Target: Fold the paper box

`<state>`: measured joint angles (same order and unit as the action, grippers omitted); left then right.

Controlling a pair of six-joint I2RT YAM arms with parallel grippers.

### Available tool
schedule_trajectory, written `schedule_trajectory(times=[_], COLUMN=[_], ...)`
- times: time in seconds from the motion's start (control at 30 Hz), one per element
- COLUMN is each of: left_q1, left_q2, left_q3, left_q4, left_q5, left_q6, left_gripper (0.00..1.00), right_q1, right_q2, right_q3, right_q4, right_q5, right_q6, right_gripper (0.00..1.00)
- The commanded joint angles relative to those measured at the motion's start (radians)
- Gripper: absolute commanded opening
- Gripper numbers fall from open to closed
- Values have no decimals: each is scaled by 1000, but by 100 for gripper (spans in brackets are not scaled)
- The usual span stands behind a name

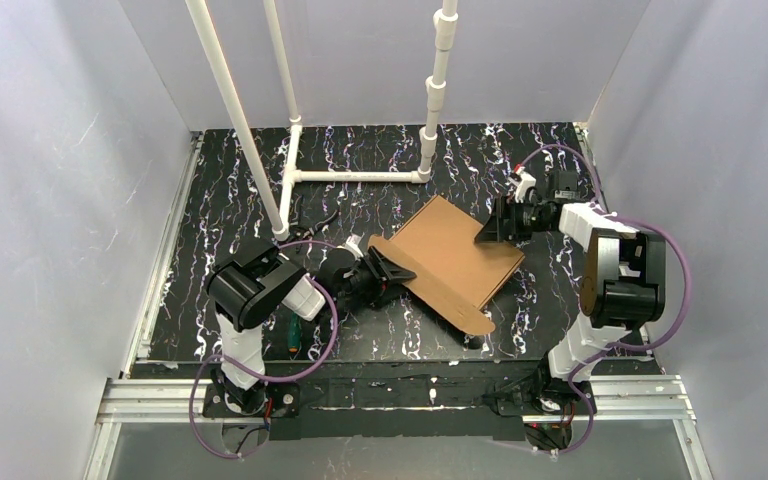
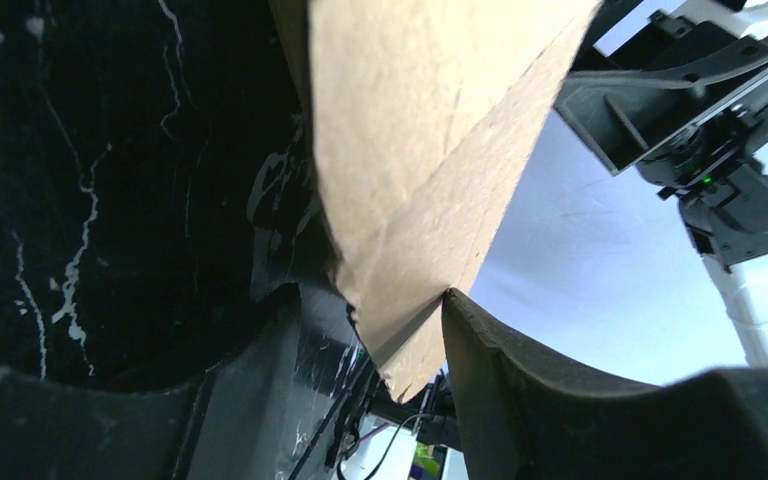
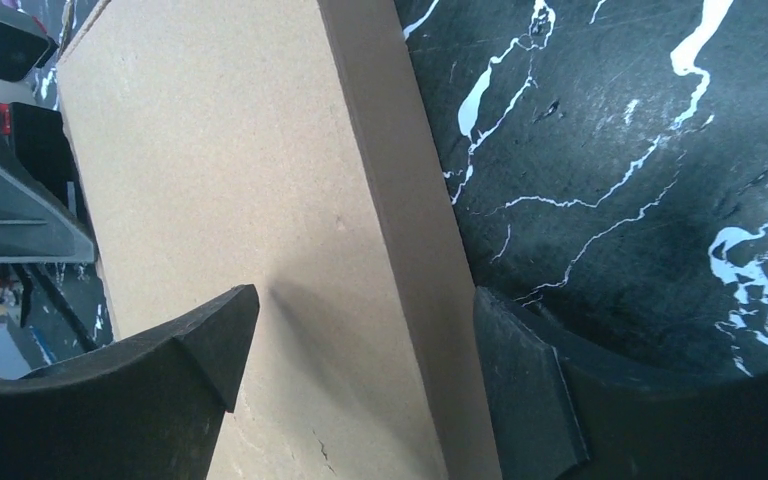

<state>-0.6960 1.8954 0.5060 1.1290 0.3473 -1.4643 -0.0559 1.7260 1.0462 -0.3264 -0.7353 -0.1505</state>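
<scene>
The paper box [image 1: 452,258] is a flat brown cardboard piece lying askew mid-table, with a flap sticking out toward the front [image 1: 470,318]. My left gripper [image 1: 398,270] is at its left corner and is closing on that corner; in the left wrist view the cardboard [image 2: 430,150] is wedged between the fingers [image 2: 520,390]. My right gripper [image 1: 488,232] is open at the box's far right edge. In the right wrist view [image 3: 365,310] one finger is over the box top [image 3: 210,180] and the other is beside its side wall.
A white pipe frame [image 1: 360,176] stands at the back of the black marbled table [image 1: 240,200]. A green-handled tool [image 1: 291,335] lies by the left arm's base. Pale walls close in on three sides.
</scene>
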Motion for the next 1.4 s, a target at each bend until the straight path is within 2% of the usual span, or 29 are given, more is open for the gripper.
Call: schedule_trajectory(times=[0.0,0.17,0.2,0.27,0.3,0.33,0.4,0.67,1.0,1.37], left_q1=[-7,-13,-14,-14,-13,-14,-14,-13,-10,-9], left_q2=[9,51,64,85,93,99,98,94,99,90], left_q3=[12,26,29,29,24,18,-5,-126,-162,-199], left_q4=[68,151,168,207,231,245,253,256,262,267], left_q5=[-59,-98,-101,-101,-100,-98,-94,-103,-92,-94], left_q6=[-32,-89,-97,-107,-111,-115,-106,-59,-40,-25], left_gripper=[50,37,31,7,0,0,0,0,0,0], right_q1=[-24,-60,-63,-70,-73,-75,-81,-84,-90,-167], right_q2=[18,18,19,24,27,31,39,77,69,18], right_q3=[-36,-60,-64,-68,-70,-71,-75,-77,-70,-80], right_q4=[71,118,122,129,132,135,138,116,85,-18], right_q5=[-83,-144,-154,-173,-182,-194,-210,-231,-251,-260], right_q6=[54,98,103,113,118,123,130,127,120,62], right_gripper=[87,88,89,89,91,96,98,98,98,98])
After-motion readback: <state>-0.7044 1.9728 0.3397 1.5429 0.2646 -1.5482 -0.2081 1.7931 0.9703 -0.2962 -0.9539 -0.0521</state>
